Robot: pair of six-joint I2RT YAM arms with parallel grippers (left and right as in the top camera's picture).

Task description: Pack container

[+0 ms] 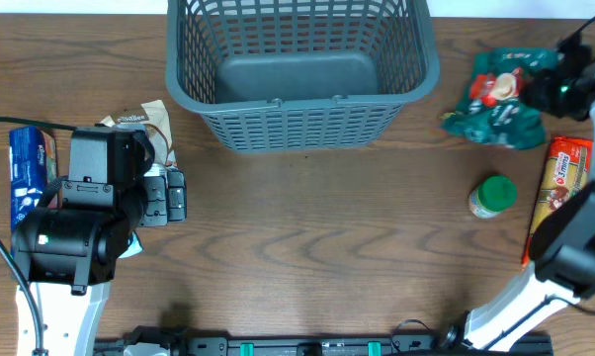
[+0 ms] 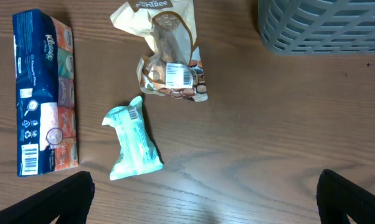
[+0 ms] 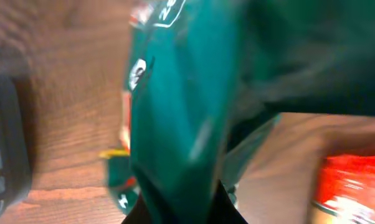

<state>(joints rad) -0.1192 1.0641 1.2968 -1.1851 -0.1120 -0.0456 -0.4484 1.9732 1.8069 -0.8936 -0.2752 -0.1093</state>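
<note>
Overhead: container [image 1: 302, 99] empty, nothing packed yet. It stands well left of right hand [image 1: 559, 89], which is pressed shut, pinching green bag [image 1: 500, 109]. Left hand [image 2: 206, 208] spread, holding nothing; tissue pack [image 2: 44, 93], teal packet [image 2: 131, 143], brown bag [image 2: 169, 62] just ahead. Jar [image 1: 492, 195] unpacked too.

Dark grey container [image 1: 297, 127] sits at top centre of the desk [image 1: 327, 257]. At upper right, the right claw [image 1: 550, 91] grips a crumpled green packet [image 1: 495, 119].

Wide-open left gripper [image 2: 203, 198] is pointed straight down, fingers spread apart; right gripper [image 1: 552, 89] is reached out far right, clamped on green packet [image 1: 500, 117]
</note>
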